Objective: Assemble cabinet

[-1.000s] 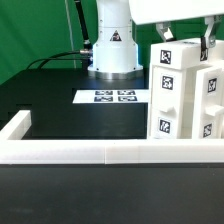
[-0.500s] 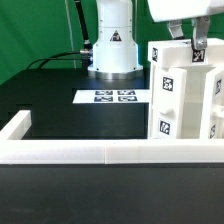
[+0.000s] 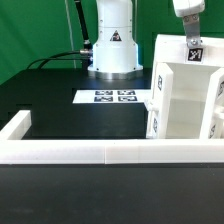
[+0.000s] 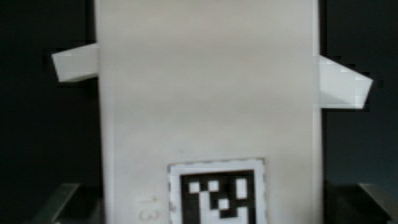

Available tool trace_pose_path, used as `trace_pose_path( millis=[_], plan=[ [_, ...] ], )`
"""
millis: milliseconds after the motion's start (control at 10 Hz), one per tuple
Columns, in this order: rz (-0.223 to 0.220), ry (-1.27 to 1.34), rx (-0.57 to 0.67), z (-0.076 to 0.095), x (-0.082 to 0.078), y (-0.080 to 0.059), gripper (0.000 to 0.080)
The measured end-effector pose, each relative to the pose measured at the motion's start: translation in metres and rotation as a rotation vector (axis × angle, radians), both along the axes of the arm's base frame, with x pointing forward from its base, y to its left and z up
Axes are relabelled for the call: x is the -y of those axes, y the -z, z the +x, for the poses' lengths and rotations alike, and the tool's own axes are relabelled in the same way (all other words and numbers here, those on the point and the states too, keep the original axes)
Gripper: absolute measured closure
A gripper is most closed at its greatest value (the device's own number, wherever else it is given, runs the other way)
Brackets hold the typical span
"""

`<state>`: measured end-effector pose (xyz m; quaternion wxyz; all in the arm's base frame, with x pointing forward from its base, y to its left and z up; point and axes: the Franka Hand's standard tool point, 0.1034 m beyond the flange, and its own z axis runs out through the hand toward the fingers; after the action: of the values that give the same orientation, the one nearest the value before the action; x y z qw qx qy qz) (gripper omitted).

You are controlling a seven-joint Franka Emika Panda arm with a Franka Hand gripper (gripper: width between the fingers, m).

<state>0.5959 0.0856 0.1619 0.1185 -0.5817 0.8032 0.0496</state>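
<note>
Overhead — pincer (image 3: 194, 41) atop cabinet (image 3: 185, 100)

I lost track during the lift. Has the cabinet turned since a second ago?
Yes. Against the marker board, the cabinet has rotated; its tagged face gave way to a shelved side.

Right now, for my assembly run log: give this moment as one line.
stage: cabinet assembly | gripper: on cabinet top edge, closure unclear | marker board: flat on table

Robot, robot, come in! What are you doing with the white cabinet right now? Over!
Gripper at cabinet top, grip unclear. Cabinet upright inside border rail. Marker board apart, nothing blocking.
</note>
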Motion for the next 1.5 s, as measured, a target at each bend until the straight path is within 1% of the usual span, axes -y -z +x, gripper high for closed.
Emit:
trace_pose_path(
  millis=[300,500,600,700,800,1000,1100,1300,1400,1500],
  plan=[
    [0.05,0.154,-0.02,0.003,-0.003,-0.003,0.0241],
    [0.053,0.146,-0.018,0.003,-0.002,-0.003,0.0241],
    [0.052,0.137,-0.017,0.002,-0.003,-0.002,0.0185],
    [0.052,0.132,-0.016,0.002,-0.004,-0.003,0.0048],
    [0.06,0.12,-0.003,0.004,-0.008,-0.01,0.0015],
    [0.074,0.111,0.024,0.008,-0.014,-0.028,0.0003],
    [0.084,0.11,0.036,0.012,-0.019,-0.036,0.0003],
    [0.09,0.091,0.049,0.018,-0.032,-0.042,0.0002],
    [0.091,0.082,0.048,0.02,-0.039,-0.04,0.0002],
    [0.089,0.073,0.05,0.02,-0.038,-0.04,0.0002]
  ],
)
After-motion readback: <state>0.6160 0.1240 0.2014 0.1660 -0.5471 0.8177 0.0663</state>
